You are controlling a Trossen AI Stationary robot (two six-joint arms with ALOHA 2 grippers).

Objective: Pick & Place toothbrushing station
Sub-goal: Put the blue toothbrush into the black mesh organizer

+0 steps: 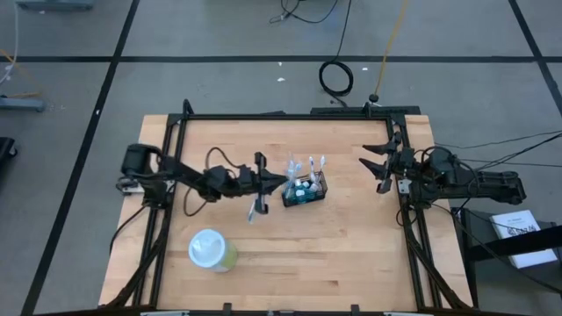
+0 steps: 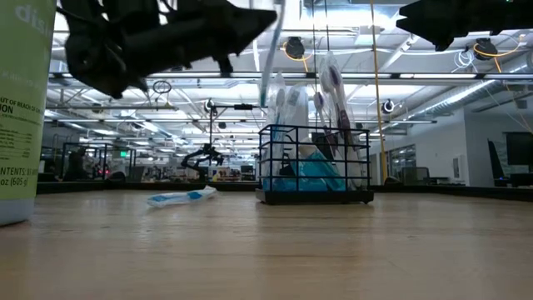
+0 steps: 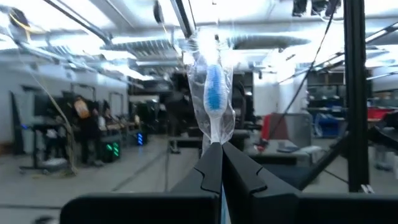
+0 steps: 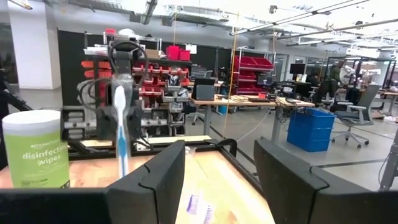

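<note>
The black wire-mesh caddy [image 1: 305, 191] stands mid-table on its base, with several toothbrushes upright in it, and also shows in the low view [image 2: 315, 167]. My left gripper [image 1: 283, 182] is just left of the caddy, above the table, and is shut on a plastic-wrapped toothbrush [image 3: 214, 93] with a blue head. A second wrapped toothbrush [image 1: 255, 209] lies flat on the table left of the caddy, and also shows in the low view [image 2: 179, 197]. My right gripper [image 1: 376, 167] is open and empty, high above the table's right side. My left gripper pinches the wrapped toothbrush between its two fingers [image 3: 208, 171], on the handle just below the head [image 3: 216, 138]. The fingers come level from the table's left and lie across the brush. The brush stands upright [image 4: 121, 124], head up, lifted clear of the table.
A pale-green wipes canister with a whitish lid [image 1: 211, 250] stands near the front left, and shows close in the low view [image 2: 21, 108]. A black frame [image 1: 290, 116] runs around the table's edges. Bare wood lies in front of the caddy and to its right.
</note>
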